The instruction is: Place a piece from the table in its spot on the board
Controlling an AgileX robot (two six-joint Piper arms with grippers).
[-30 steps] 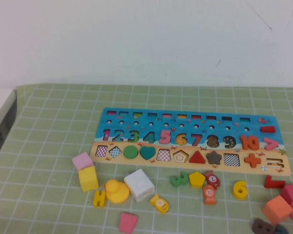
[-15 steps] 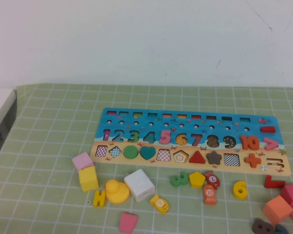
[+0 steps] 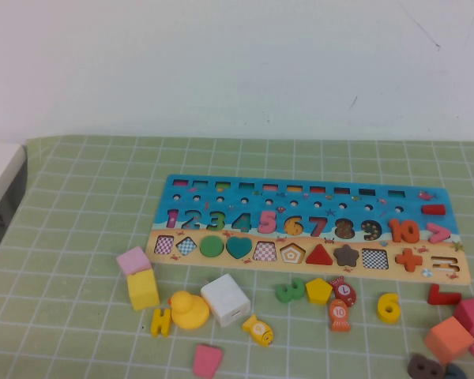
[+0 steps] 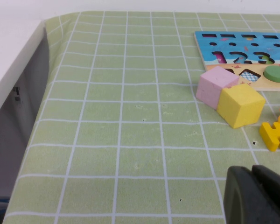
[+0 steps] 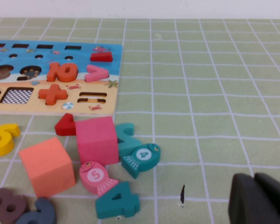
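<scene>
The piece, a yellow numeral 6 (image 3: 388, 307), lies flat on the green checked cloth, in front of the board's right part. In the right wrist view this piece (image 5: 2, 138) lies beside an orange cube. The board (image 3: 174, 199) lies flat in the middle of the table, with a blue upper band and a sandy lower band (image 5: 37, 108). Its left end (image 4: 203, 46) shows in the left wrist view. Neither arm shows in the high view. My left gripper (image 4: 252, 175) hangs shut and empty over bare cloth. My right gripper (image 5: 255, 179) is shut and empty, well clear of the blocks.
Pink (image 3: 133, 260), yellow (image 3: 142, 289) and white (image 3: 225, 299) cubes, a yellow duck (image 3: 189, 310), a green 3 (image 3: 289, 290) and a yellow pentagon (image 3: 318, 290) lie before the board. Pink (image 5: 96, 140) and orange (image 5: 46, 165) cubes, fish and numerals cluster at the right. The table edge (image 4: 18, 74) runs along the left.
</scene>
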